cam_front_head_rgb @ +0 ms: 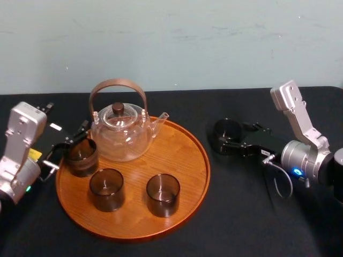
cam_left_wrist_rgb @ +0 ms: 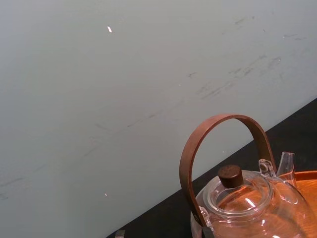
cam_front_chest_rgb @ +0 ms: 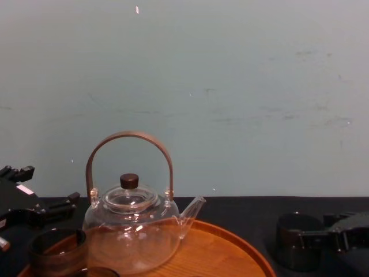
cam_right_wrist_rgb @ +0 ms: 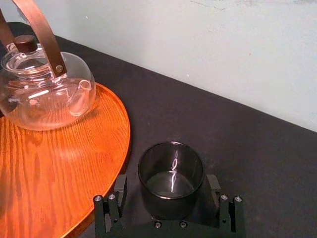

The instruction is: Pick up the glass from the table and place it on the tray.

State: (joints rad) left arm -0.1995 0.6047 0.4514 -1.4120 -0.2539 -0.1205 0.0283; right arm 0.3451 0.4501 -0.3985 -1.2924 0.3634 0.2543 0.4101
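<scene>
Straddling the glass point(cam_right_wrist_rgb: 171, 166), the right gripper point(cam_right_wrist_rgb: 167, 191) has its jaws spread wide, one finger point(cam_right_wrist_rgb: 119, 188) on each side with a thin gap showing between each pad and the wall. It holds nothing yet. The glass stands upright on the black table point(cam_right_wrist_rgb: 237, 129), just beside the right edge of the tray point(cam_right_wrist_rgb: 59, 163) but not on it.

The main risk looks to be the closing. If one finger meets the wall first, it could push the glass sideways or tip it. A smooth, round wall could also slip in a weak grip during the lift. The tray's raised rim sits close by, so a low carry could knock the base against it. The teapot point(cam_right_wrist_rgb: 42, 89) and three other glasses point(cam_front_head_rgb: 106, 188) already take up much of the tray, leaving the farther right part as the open spot.

The glass is short, straight-sided and dark smoky brown, see-through, empty, with a bright glint inside.

The left gripper point(cam_front_head_rgb: 67, 147) rests by the tray's left edge.
</scene>
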